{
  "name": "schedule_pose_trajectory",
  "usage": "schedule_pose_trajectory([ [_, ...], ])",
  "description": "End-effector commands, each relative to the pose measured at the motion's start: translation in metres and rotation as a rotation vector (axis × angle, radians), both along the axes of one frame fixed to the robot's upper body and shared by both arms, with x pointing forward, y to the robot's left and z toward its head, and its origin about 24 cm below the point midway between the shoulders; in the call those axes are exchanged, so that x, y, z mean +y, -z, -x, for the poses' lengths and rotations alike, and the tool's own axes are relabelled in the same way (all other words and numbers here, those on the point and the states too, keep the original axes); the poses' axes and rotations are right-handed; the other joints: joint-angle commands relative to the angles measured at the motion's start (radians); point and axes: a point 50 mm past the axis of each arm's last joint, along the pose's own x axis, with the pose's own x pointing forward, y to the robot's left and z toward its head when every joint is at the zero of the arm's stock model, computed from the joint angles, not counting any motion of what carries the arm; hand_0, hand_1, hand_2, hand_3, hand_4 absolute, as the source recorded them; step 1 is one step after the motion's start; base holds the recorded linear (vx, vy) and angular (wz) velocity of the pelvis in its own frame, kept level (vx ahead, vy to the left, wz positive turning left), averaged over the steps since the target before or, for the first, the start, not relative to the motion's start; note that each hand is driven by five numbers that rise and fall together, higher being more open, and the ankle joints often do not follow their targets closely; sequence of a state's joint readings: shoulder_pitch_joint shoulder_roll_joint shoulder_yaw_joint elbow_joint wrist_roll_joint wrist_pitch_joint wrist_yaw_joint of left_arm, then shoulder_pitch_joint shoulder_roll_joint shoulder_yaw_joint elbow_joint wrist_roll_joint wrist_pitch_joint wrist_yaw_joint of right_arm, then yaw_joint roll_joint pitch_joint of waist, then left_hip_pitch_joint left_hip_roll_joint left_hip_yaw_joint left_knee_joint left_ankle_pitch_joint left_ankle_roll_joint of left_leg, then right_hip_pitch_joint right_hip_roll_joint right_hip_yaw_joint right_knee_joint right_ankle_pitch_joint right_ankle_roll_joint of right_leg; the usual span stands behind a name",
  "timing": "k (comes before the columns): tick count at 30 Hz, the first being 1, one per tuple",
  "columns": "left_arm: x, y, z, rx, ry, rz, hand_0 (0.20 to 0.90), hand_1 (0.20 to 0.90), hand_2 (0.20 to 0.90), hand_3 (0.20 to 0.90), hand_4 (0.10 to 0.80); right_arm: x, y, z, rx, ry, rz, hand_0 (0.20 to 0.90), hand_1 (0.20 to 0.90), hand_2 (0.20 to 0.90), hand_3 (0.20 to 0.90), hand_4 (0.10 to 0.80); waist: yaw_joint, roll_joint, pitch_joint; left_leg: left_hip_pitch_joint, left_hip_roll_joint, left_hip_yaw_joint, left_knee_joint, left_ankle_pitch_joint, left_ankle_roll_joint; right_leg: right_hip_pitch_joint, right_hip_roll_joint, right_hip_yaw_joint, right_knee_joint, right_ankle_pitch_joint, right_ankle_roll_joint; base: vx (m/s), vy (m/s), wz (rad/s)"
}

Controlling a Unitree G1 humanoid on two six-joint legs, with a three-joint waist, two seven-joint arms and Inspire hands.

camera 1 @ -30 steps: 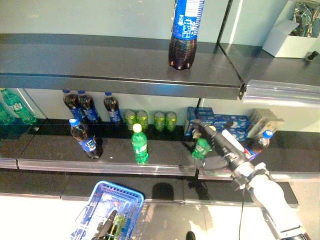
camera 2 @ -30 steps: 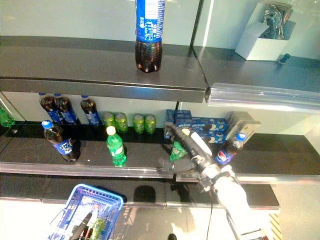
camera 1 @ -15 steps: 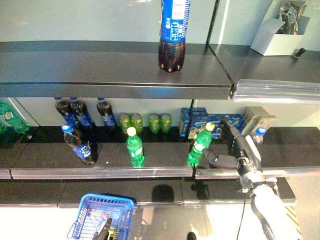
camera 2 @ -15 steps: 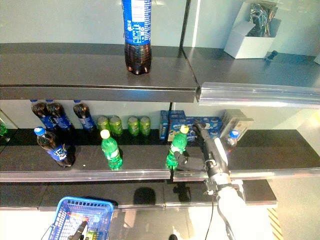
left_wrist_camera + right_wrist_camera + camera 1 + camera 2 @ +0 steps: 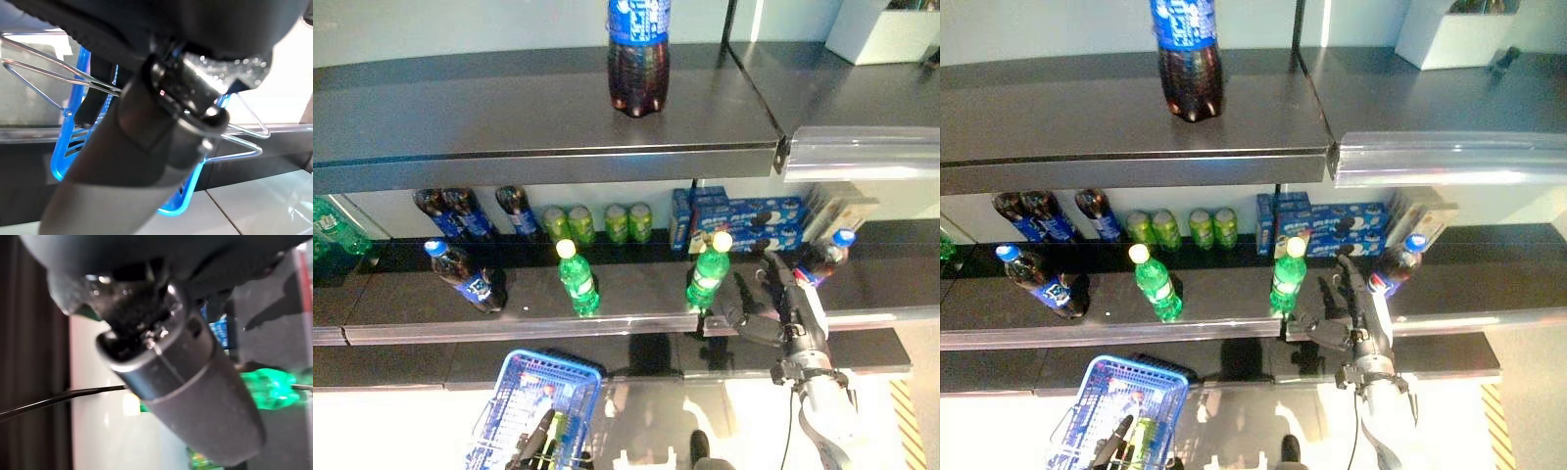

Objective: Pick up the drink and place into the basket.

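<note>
A green bottle with a yellow cap [image 5: 708,274] stands upright near the front edge of the middle shelf [image 5: 636,313]. My right hand [image 5: 773,305] is open just right of it, fingers straight up and thumb reaching toward the bottle's base; I cannot tell if it touches. The bottle also shows green past the thumb in the right wrist view [image 5: 266,387]. My left hand [image 5: 536,443] is shut on the wire handles [image 5: 98,84] of the blue basket [image 5: 524,392], which hangs low at the left with something green inside.
A second green bottle [image 5: 576,279] and a leaning cola bottle [image 5: 465,278] stand further left on the shelf. Cola bottles [image 5: 460,211], green cans [image 5: 597,223] and blue boxes [image 5: 734,213] line the back. A cola bottle [image 5: 824,255] stands right of the hand. A large cola bottle [image 5: 636,59] stands on the top shelf.
The camera has shifted. My right hand has come off the green bottle and sits lower, to its right. The bottle, tilted before, now stands upright.
</note>
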State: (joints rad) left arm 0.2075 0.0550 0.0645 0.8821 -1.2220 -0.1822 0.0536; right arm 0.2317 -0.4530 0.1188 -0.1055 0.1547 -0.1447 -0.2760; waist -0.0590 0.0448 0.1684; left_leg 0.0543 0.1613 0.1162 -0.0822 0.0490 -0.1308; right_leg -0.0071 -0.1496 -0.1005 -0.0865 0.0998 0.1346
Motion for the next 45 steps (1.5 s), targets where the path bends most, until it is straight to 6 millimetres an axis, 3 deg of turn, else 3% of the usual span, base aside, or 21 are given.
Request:
schedule_pose_trajectory([
  [1,0.028,-0.020,-0.013,-0.157,-0.028,-0.130,0.300,0.300,0.300,0.200,0.100,0.011,-0.058,-0.016,-0.333,-0.066,0.018,0.900,0.900,0.900,0.900,0.800,0.004,-0.026,0.022,-0.056,0.004,-0.057,0.131,-0.023,0.063,0.004,-0.035,0.024,0.129,-0.074,-0.051,0.058,0.047,0.01],
  [5,0.025,-0.020,-0.016,-0.182,-0.024,-0.121,0.300,0.300,0.300,0.200,0.100,0.012,-0.057,-0.018,-0.336,-0.065,0.010,0.900,0.900,0.900,0.900,0.800,0.004,-0.022,0.037,-0.073,-0.003,-0.061,0.152,-0.027,0.063,-0.007,-0.039,0.025,0.142,-0.078,-0.051,0.003,0.050,0.00],
  [9,0.014,-0.029,-0.044,-0.294,0.001,-0.097,0.300,0.300,0.300,0.200,0.100,0.019,-0.064,-0.035,-0.393,-0.024,-0.042,0.900,0.900,0.900,0.900,0.800,0.010,-0.007,0.115,-0.146,-0.019,-0.084,0.215,-0.031,0.059,-0.050,-0.047,0.027,0.175,-0.083,-0.061,-0.090,0.053,0.00],
  [11,0.014,-0.029,-0.044,-0.294,0.001,-0.097,0.300,0.300,0.300,0.200,0.100,0.019,-0.064,-0.035,-0.393,-0.024,-0.042,0.900,0.900,0.900,0.900,0.800,0.010,-0.007,0.115,-0.146,-0.019,-0.084,0.216,-0.031,0.059,-0.051,-0.047,0.026,0.175,-0.083,-0.061,-0.080,0.034,0.09],
  [12,0.007,-0.039,-0.069,-0.372,0.017,-0.081,0.300,0.300,0.300,0.200,0.100,0.027,-0.079,-0.054,-0.466,0.004,-0.066,0.900,0.900,0.900,0.900,0.800,0.024,0.005,0.179,-0.201,-0.037,-0.112,0.247,-0.031,0.065,-0.088,-0.053,0.028,0.193,-0.076,-0.066,-0.151,0.061,0.10],
  [14,0.005,-0.041,-0.076,-0.403,0.026,-0.075,0.300,0.300,0.300,0.200,0.100,0.031,-0.087,-0.063,-0.501,0.015,-0.078,0.900,0.900,0.900,0.900,0.800,0.032,0.011,0.205,-0.224,-0.046,-0.125,0.256,-0.027,0.068,-0.105,-0.056,0.029,0.198,-0.071,-0.068,-0.117,0.048,0.01],
  [17,0.004,-0.042,-0.078,-0.413,0.028,-0.073,0.300,0.300,0.300,0.200,0.100,0.032,-0.090,-0.066,-0.512,0.019,-0.082,0.900,0.900,0.900,0.900,0.800,0.035,0.014,0.213,-0.231,-0.049,-0.129,0.258,-0.026,0.069,-0.111,-0.058,0.028,0.199,-0.068,-0.068,-0.032,0.020,0.02],
  [19,0.003,-0.044,-0.083,-0.429,0.029,-0.068,0.300,0.300,0.300,0.200,0.100,0.035,-0.100,-0.074,-0.545,0.024,-0.093,0.900,0.900,0.900,0.900,0.800,0.043,0.020,0.232,-0.247,-0.057,-0.141,0.258,-0.022,0.072,-0.123,-0.062,0.028,0.198,-0.063,-0.068,-0.058,0.039,0.00],
  [21,0.004,-0.047,-0.091,-0.445,0.029,-0.068,0.300,0.300,0.300,0.200,0.100,0.045,-0.127,-0.089,-0.626,0.040,-0.113,0.900,0.900,0.900,0.900,0.800,0.066,0.028,0.264,-0.276,-0.069,-0.153,0.252,-0.011,0.076,-0.143,-0.069,0.020,0.191,-0.052,-0.069,-0.073,0.041,0.04],
  [28,0.006,-0.050,-0.101,-0.475,0.045,-0.068,0.300,0.300,0.300,0.200,0.100,0.054,-0.153,-0.104,-0.694,0.080,-0.137,0.900,0.900,0.900,0.900,0.800,0.089,0.030,0.292,-0.311,-0.077,-0.167,0.263,-0.006,0.076,-0.163,-0.073,0.004,0.199,-0.050,-0.074,-0.023,0.009,0.10],
  [39,0.005,-0.057,-0.115,-0.516,0.075,-0.069,0.300,0.300,0.300,0.200,0.100,0.043,-0.184,-0.113,-0.786,0.184,-0.206,0.900,0.900,0.900,0.900,0.800,0.113,0.030,0.313,-0.330,-0.085,-0.174,0.257,0.000,0.081,-0.178,-0.069,-0.009,0.201,-0.049,-0.078,-0.006,-0.006,0.05],
  [40,0.005,-0.058,-0.115,-0.518,0.074,-0.068,0.300,0.300,0.300,0.200,0.100,0.042,-0.188,-0.113,-0.799,0.184,-0.205,0.300,0.300,0.300,0.200,0.100,0.117,0.031,0.315,-0.332,-0.085,-0.176,0.258,0.001,0.082,-0.178,-0.068,-0.011,0.202,-0.050,-0.080,0.000,0.000,0.00],
  [45,0.006,-0.058,-0.117,-0.514,0.071,-0.070,0.300,0.300,0.300,0.200,0.100,0.045,-0.191,-0.113,-0.804,0.188,-0.191,0.300,0.300,0.300,0.200,0.100,0.116,0.029,0.316,-0.334,-0.088,-0.174,0.258,0.001,0.085,-0.186,-0.064,-0.010,0.210,-0.052,-0.082,0.000,0.000,0.00],
])
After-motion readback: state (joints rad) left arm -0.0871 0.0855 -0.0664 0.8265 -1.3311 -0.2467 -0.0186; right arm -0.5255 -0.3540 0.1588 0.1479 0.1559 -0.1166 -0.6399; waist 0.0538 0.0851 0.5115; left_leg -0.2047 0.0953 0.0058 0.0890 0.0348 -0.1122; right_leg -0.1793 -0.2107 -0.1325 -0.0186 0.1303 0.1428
